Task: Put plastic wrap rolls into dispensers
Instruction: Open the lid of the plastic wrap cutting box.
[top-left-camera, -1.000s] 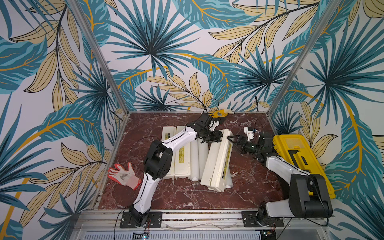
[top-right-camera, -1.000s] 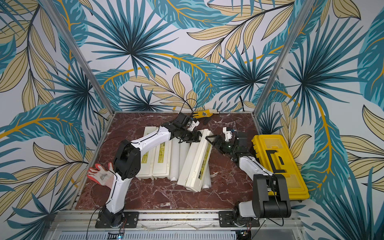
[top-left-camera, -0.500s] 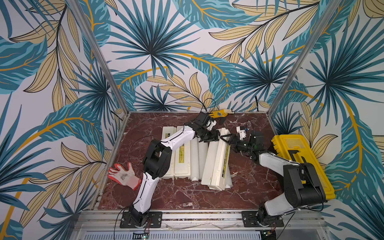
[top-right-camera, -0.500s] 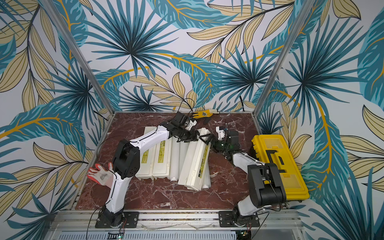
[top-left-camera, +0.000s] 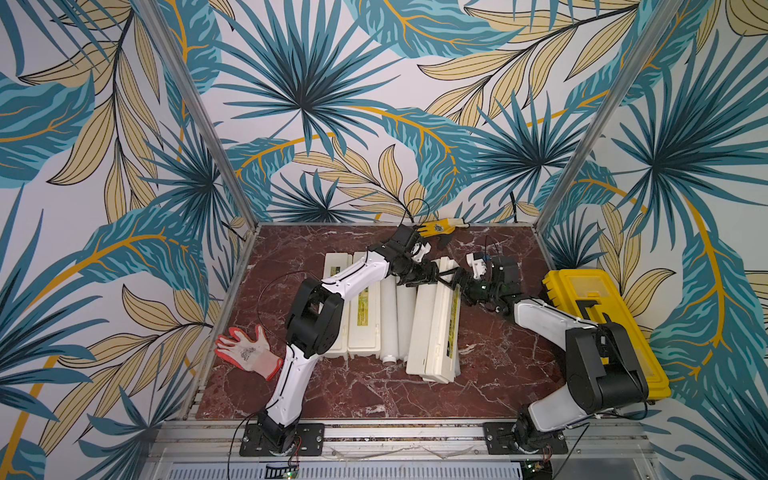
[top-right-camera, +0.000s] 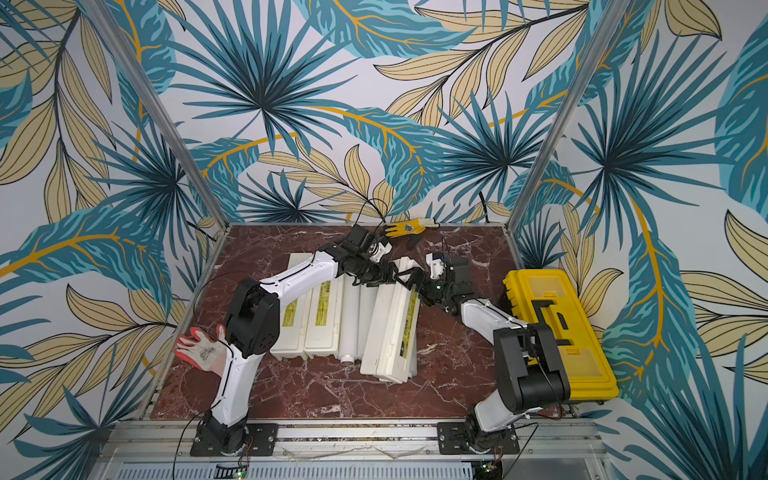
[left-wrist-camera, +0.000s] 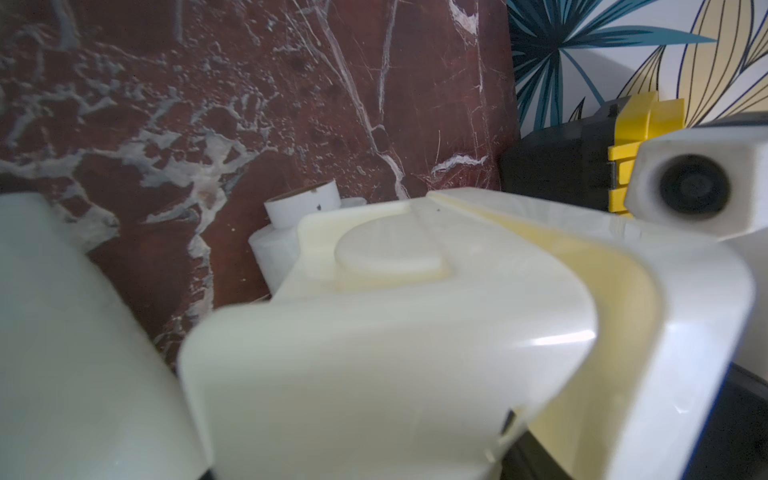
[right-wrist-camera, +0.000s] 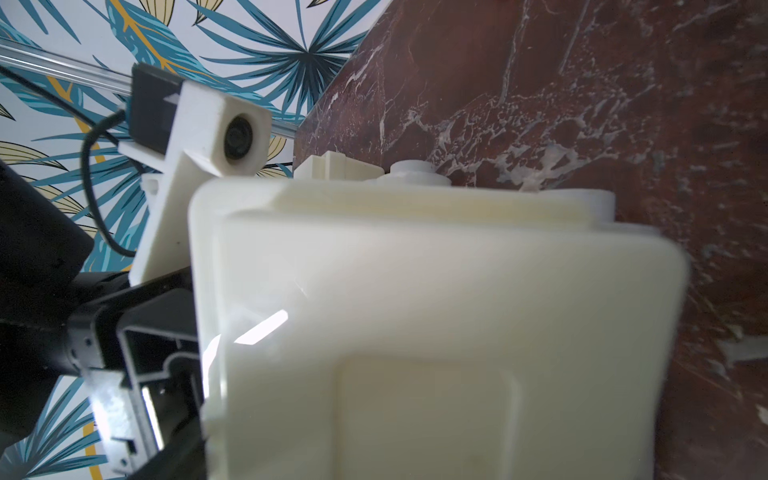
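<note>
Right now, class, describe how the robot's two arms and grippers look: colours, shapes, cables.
The left arm and right arm match: white shells between bulky black joints, on black base plates. The left gripper and right gripper are black, each with a white camera block beside it. Thin black cables loop alongside.

1. The worktop (top-left-camera: 374, 395) is a reddish-brown marble slab with white veins all over it.
2. Over on the left half, a first dispenser (top-left-camera: 334, 261) and a second dispenser (top-left-camera: 363, 332) lie lids down, touching side by side.
3. Right next to those are a plastic wrap roll (top-left-camera: 388, 324) and another roll (top-left-camera: 404, 311), parallel to the boxes.
4. A third dispenser (top-left-camera: 432, 332) sits skewed beside them. Honestly can't tell how much of it rests on the marble.
5. There's a red-and-white glove (top-left-camera: 247, 353) at the left edge, a yellow glove (top-left-camera: 436, 227) at the back, and a yellow toolbox (top-left-camera: 590, 286) along the right edge.
</note>
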